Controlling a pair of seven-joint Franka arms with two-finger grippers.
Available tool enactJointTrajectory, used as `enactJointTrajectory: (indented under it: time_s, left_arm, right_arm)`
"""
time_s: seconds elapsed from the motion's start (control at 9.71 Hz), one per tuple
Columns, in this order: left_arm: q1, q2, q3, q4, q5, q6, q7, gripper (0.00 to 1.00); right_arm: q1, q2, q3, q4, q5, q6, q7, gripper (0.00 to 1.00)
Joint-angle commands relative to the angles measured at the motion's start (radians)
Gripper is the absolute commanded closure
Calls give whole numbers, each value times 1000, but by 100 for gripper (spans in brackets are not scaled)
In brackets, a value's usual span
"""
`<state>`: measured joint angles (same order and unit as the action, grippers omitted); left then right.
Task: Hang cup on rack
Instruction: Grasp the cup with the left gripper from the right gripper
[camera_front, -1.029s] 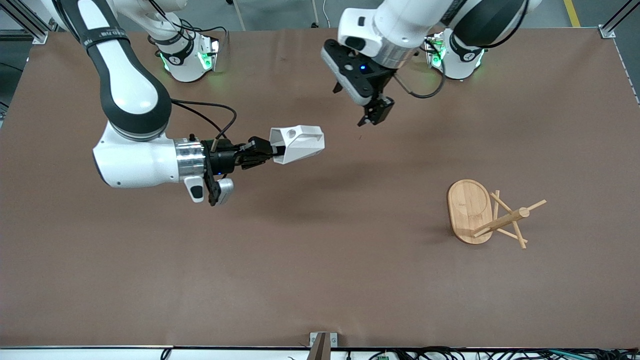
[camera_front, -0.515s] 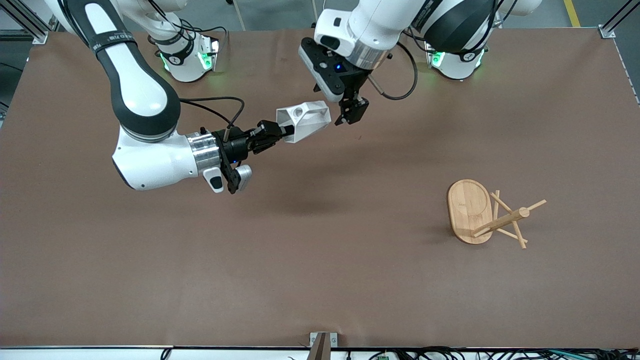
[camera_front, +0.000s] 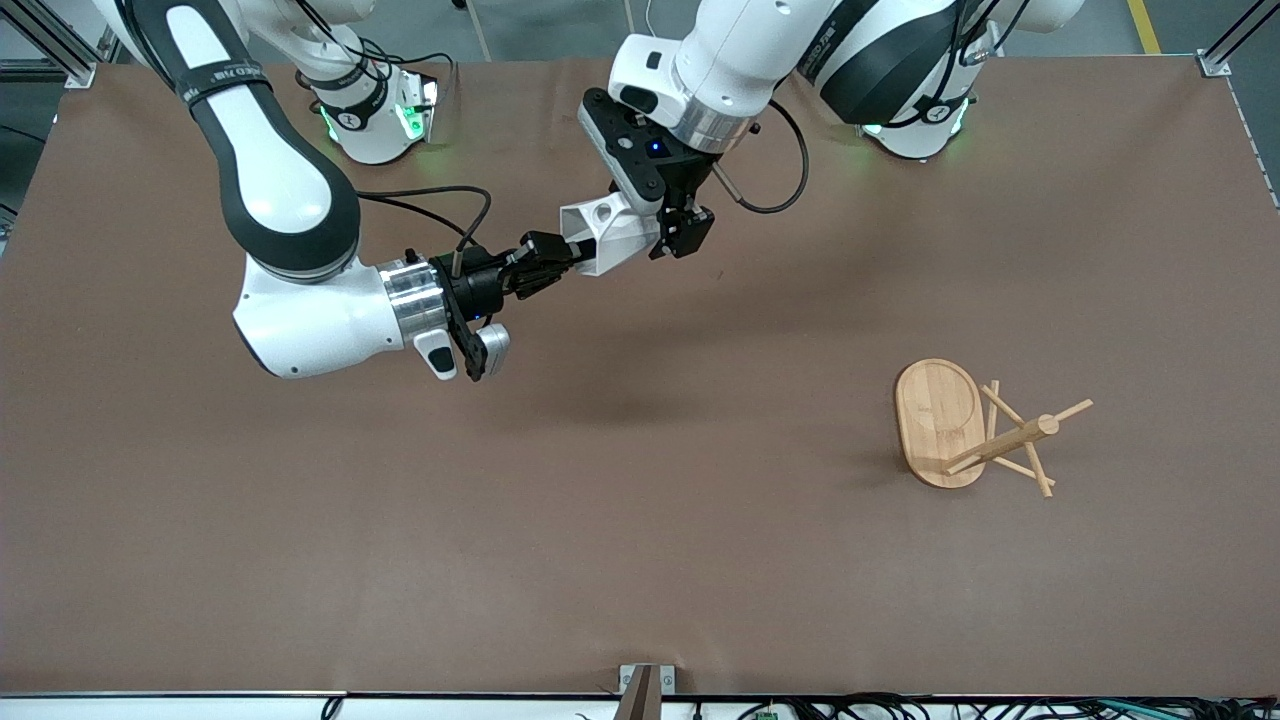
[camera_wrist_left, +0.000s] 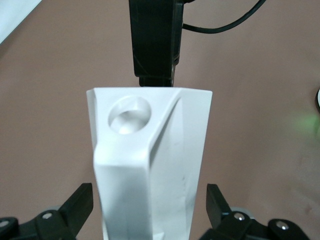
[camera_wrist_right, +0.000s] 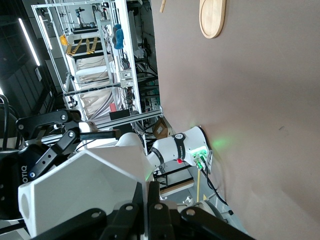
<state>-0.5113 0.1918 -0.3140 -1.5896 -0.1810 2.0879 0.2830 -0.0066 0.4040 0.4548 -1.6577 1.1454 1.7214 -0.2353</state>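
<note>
**Cup held aloft between two claws, mid-handover**

Pinched at one end by the right claw (camera_front: 560, 262), with the cup (camera_front: 605, 232) lying sideways in the air over the bench (camera_front: 640, 560), toward the arms' bases. Straddled at the other end by the left claw (camera_front: 668, 228), fingers (camera_wrist_left: 80, 202) spread on either flank of the white body, apparently not yet touching.

Probably light and rigid: matte white shell, likely plastic, flat facets meeting at crisp edges, blocky handle pierced by a round hole (camera_wrist_left: 129, 114). Smooth, tapering faces, so likely to slip under a weak pinch; best taken across two opposed flat facets of the body, leaving handle and hole free for a peg.

Rack (camera_front: 975, 430) well apart, toward the left arm's end of the bench and nearer the front camera; standing upright, oval bamboo base flat on the bench, post and thin dowel pegs (camera_front: 1040, 470) rising above it. Pale wood, fine grain, slender pegs likely easy to knock.
</note>
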Motion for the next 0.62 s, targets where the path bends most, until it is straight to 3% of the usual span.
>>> enactJointTrajectory:
  time_s: [0.0,0.1,0.21,0.31,0.41,0.51]
  left_arm:
    - [-7,23,-2,-18,12,12,19,30]
    - [-4,23,-2,-18,12,8,19,59]
    - [-3,21,0,-18,12,1,19,82]
    - [3,18,0,-18,12,0,19,96]
    - [10,17,0,-18,12,0,16,99]
    - [22,18,4,-16,14,0,15,99]
  right_arm:
    - [-13,-2,24,3,62,1,-7,99]
    - [-13,-2,24,4,62,1,-7,99]
    - [-15,-4,25,6,62,0,-6,99]
    - [-16,-5,25,7,62,0,-1,98]
    - [-16,-7,25,9,63,0,4,93]
    - [-15,-10,24,9,62,1,5,1]
